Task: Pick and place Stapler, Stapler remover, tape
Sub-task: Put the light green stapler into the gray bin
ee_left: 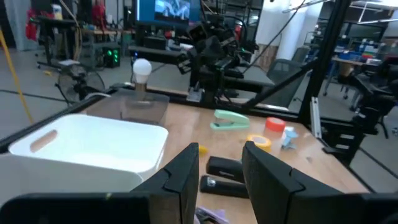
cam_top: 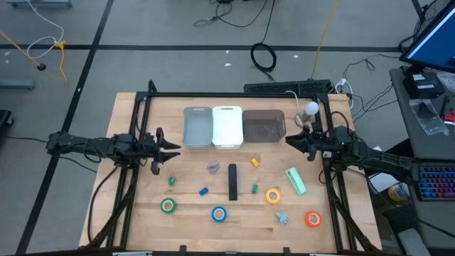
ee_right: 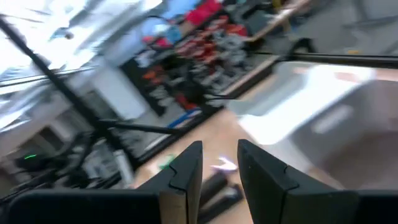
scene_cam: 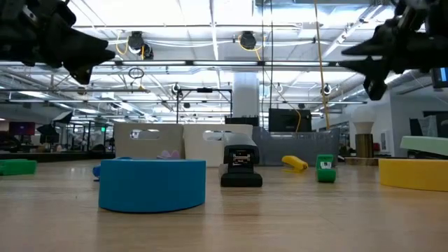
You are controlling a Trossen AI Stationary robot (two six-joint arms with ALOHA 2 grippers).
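Observation:
A black stapler (cam_top: 232,181) lies on the wooden table (cam_top: 142,213), and a mint-green stapler (cam_top: 296,180) lies to its right. Green (cam_top: 168,206), blue (cam_top: 219,213), yellow (cam_top: 273,195) and orange (cam_top: 313,219) tape rolls lie flat along the near side. A purple staple remover (cam_top: 213,168) and a pale blue one (cam_top: 282,217) rest among them. My left gripper (cam_top: 170,147) hovers open, level, over the table's left side. My right gripper (cam_top: 293,140) hovers open over the right side. Both are above the things, with nothing between their fingers (ee_left: 186,168) (ee_right: 186,165).
Three bins stand side by side at the far middle: grey-blue (cam_top: 197,126), white (cam_top: 227,126) and dark grey (cam_top: 263,126). Small yellow (cam_top: 254,163), green (cam_top: 171,181) (cam_top: 255,188) and blue (cam_top: 203,191) pieces lie around the black stapler. A lamp bulb (cam_top: 311,109) stands at the far right corner.

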